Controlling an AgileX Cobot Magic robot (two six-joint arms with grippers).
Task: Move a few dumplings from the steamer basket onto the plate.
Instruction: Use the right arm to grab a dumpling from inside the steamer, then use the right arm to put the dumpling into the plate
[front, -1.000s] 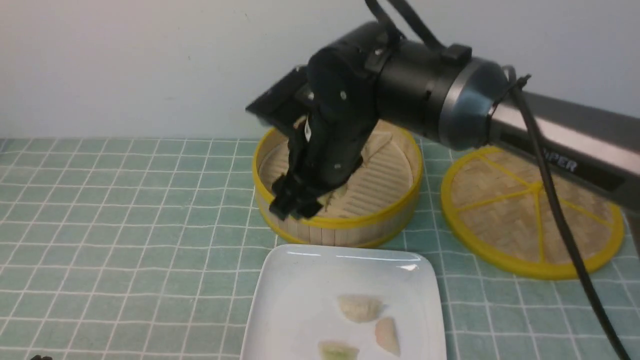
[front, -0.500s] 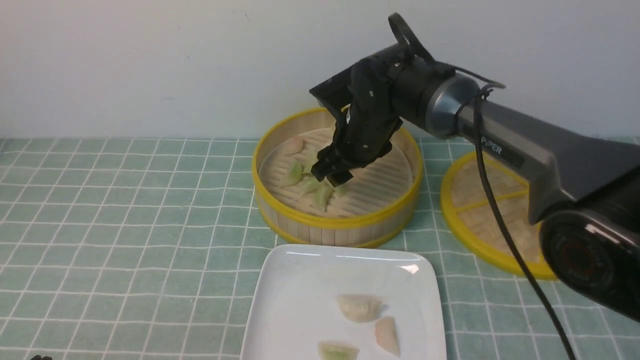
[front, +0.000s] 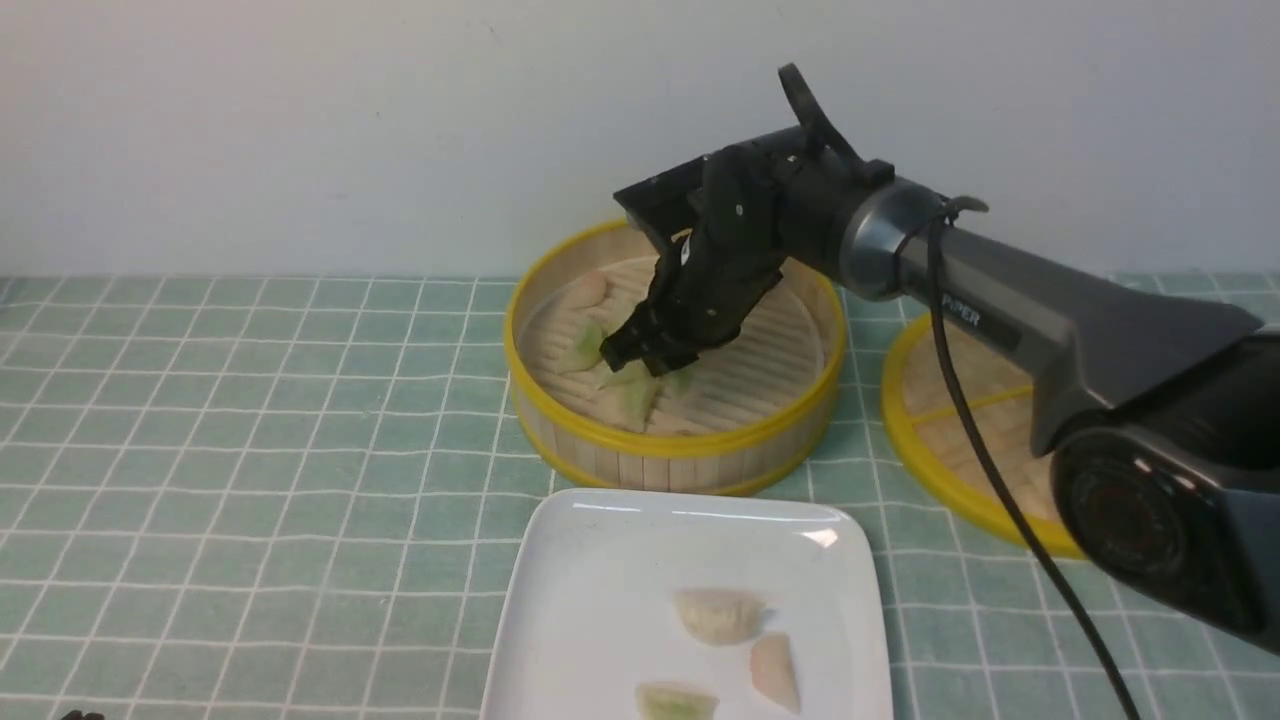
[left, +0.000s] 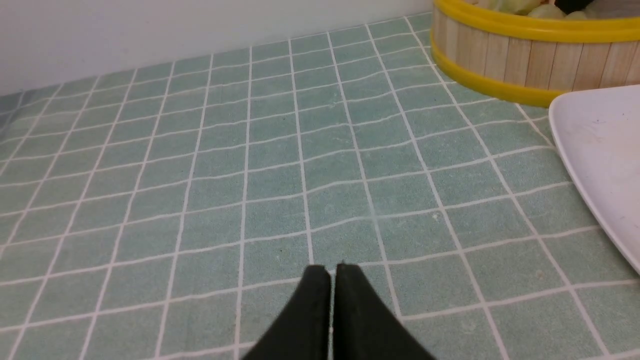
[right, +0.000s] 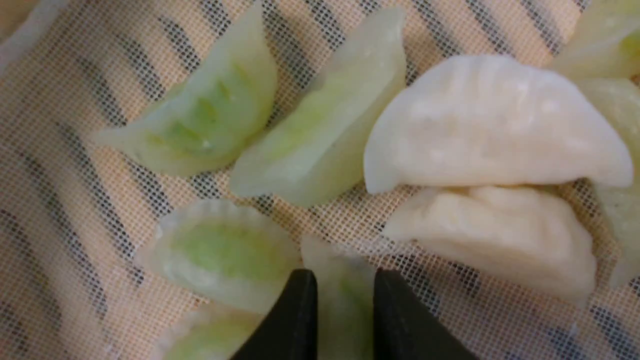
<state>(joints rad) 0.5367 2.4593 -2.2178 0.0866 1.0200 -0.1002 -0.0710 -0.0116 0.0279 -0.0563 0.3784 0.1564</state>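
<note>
The steamer basket (front: 760, 432) stands behind the plate (front: 590, 600). It holds several pale green and cream-white dumplings (front: 632, 398). My right gripper (front: 636, 360) reaches down into the basket. In the right wrist view it (right: 345, 295) is closed narrowly on a pale green dumpling (right: 344, 280) that fills the gap between its fingers and lies on the mesh-lined floor. Two cream-white dumplings (right: 492, 125) and other green ones (right: 205, 115) lie around it. The plate holds three dumplings (front: 718, 614). My left gripper (left: 331, 272) is shut and empty, low over the cloth, left of the plate (left: 600, 145).
The flat woven lid (front: 960, 440) with a yellow rim lies right of the basket, partly behind my right arm. A green checked cloth (front: 250, 450) covers the table. A pale wall stands just behind the basket.
My right gripper has moved from above the basket's front rim back and down into the basket, then slightly left onto the dumpling pile. The plate's three dumplings have not moved.
</note>
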